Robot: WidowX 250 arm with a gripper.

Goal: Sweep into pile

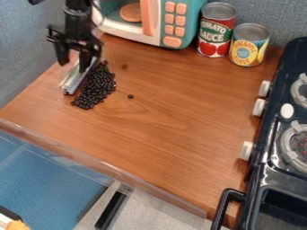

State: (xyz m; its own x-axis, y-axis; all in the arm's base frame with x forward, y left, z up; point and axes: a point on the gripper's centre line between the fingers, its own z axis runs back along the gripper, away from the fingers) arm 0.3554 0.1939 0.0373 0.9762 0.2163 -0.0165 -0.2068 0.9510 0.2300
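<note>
The black gripper (75,61) hangs over the upper left of the counter. Directly beneath it, a narrow tool with a shiny, pale blade (75,80) stands at a slant on the wood, its upper part partly hidden by the gripper. Small black beans (94,90) lie in a long, dense heap along the blade's right side. One stray bean (130,96) rests apart, to the right of the heap.
A toy microwave (169,22) stands at the back, with a tomato sauce can (216,30) and a pineapple can (248,46) to its right. The toy stove (258,157) borders the counter (174,121) on the right. A clear ledge (102,167) runs along the front.
</note>
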